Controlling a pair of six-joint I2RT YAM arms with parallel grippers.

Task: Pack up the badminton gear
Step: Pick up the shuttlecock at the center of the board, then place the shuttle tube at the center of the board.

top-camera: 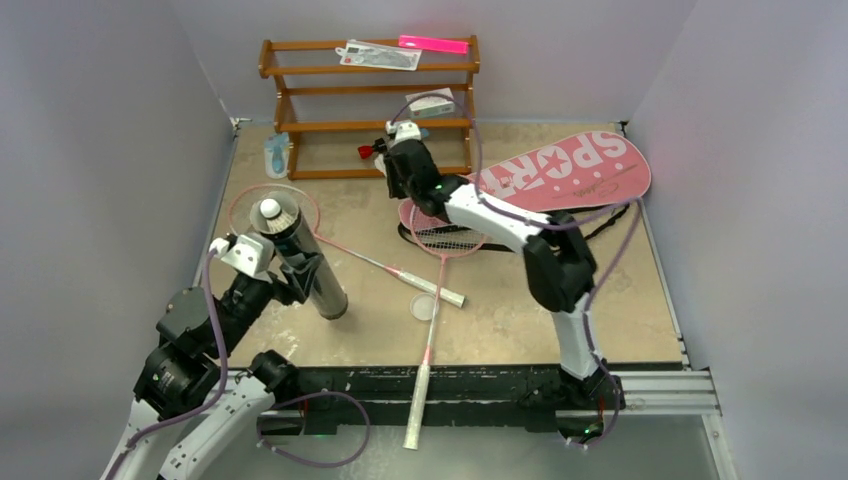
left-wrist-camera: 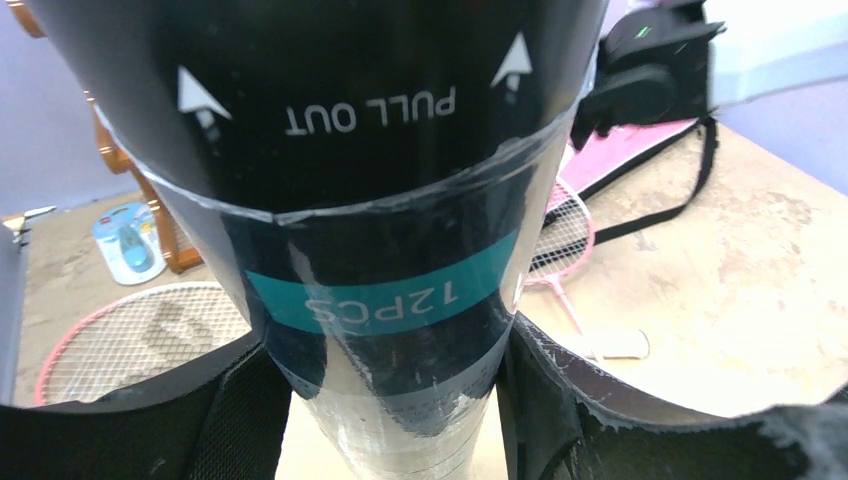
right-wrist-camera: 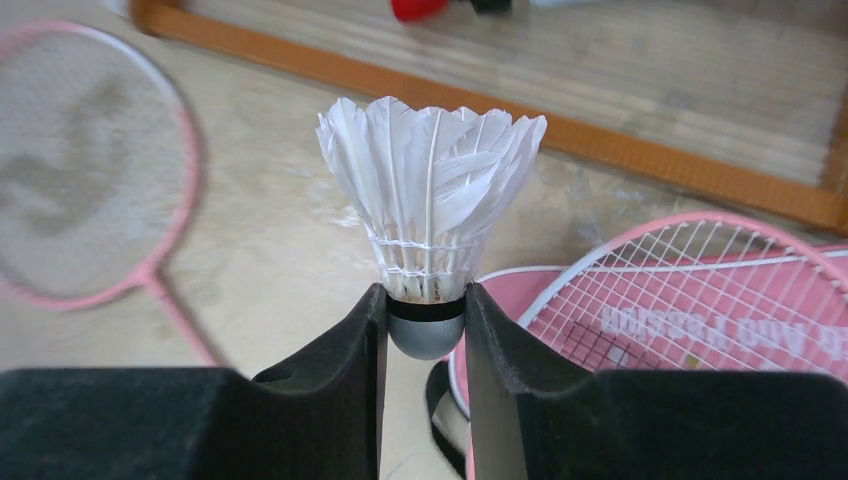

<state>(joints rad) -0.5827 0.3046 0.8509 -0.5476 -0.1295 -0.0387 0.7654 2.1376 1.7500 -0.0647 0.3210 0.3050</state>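
Observation:
The long black tube (top-camera: pixel 305 262) stands upright at the left, and my left gripper (left-wrist-camera: pixel 385 400) is shut on its upper part. A white shuttlecock (top-camera: pixel 270 208) sticks out of its top. My right gripper (right-wrist-camera: pixel 425 320) is shut on the grey cork base of another feather shuttlecock (right-wrist-camera: pixel 430 190), held upright in front of the shelf; this gripper (top-camera: pixel 397 178) is at the back middle. One pink racket (top-camera: pixel 375 262) lies behind the tube. The other racket (top-camera: pixel 432 300) rests its head on the pink SPORT bag (top-camera: pixel 565 170), its handle over the near edge.
A wooden shelf (top-camera: pixel 370 125) stands at the back with small packets on it. A red-capped tool (top-camera: pixel 368 150) is next to my right wrist. A blue packet (top-camera: pixel 276 155) lies left of the shelf. A small white round lid (top-camera: pixel 425 307) sits on the table.

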